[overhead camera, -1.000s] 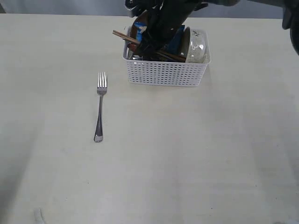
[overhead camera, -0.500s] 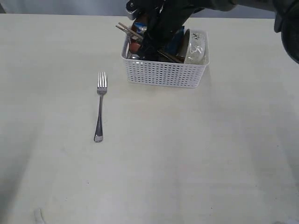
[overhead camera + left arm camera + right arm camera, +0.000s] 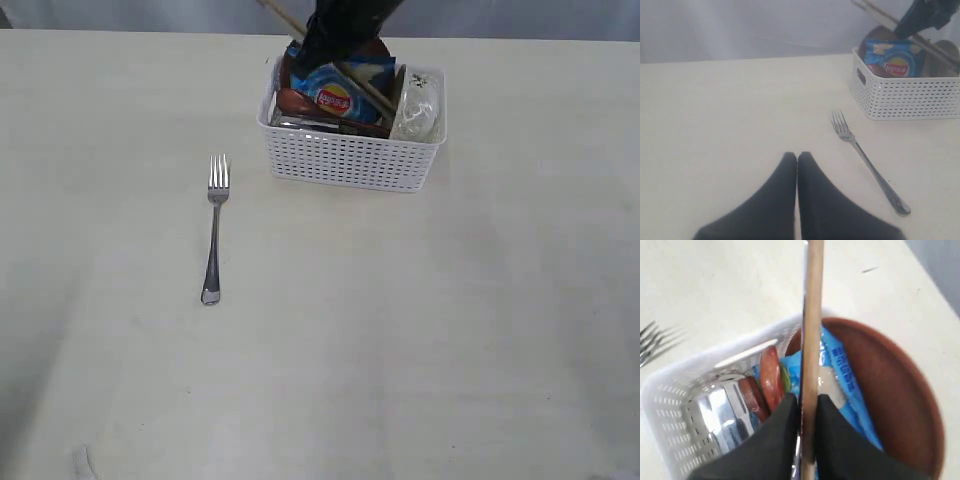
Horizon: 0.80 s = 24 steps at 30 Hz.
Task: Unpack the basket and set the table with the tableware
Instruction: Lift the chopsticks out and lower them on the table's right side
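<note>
top centre, the right hand pinches the wooden chopsticks over the white basket; the left hand is pressed together.

blue chip packet, upright, logo showing

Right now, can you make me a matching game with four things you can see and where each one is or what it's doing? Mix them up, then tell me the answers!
Things:
1. fork
2. chopsticks
3. blue chip packet
4. left end effector

Places or states:
A. shut, holding nothing
B. lying flat on the table, outside the basket
C. pinched by the right end effector
D. standing inside the basket

Right pairs: 1-B, 2-C, 3-D, 4-A
</note>
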Motion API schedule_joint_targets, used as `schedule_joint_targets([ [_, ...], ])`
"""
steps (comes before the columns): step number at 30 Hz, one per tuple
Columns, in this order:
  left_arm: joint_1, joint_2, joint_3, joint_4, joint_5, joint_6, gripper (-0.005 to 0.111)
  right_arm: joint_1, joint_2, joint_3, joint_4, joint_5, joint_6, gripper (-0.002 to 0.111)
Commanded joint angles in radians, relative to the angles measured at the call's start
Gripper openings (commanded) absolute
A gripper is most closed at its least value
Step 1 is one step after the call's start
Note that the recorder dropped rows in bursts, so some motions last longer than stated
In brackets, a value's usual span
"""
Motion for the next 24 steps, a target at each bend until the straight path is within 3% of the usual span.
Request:
schedule_joint_targets([
  [1,-0.006,-0.003,0.003,0.002,-0.002,0.001,0.000,-0.003,-0.088,0.003,0.012,0.009,0.006,0.000],
  [11,-0.006,-0.003,0.003,0.002,-0.002,0.001,0.000,-0.003,-0.206,0.003,0.026,0.049,0.041,0.000],
  [17,-0.006,-0.003,0.003,0.002,-0.002,0.001,0.000,-0.009,-0.247,0.003,-0.174,0.118,0.247,0.000],
  [24,-0.006,-0.003,0.003,0.002,-0.002,0.001,0.000,-0.138,-0.286,0.003,-0.250,0.226,0.450,0.000],
])
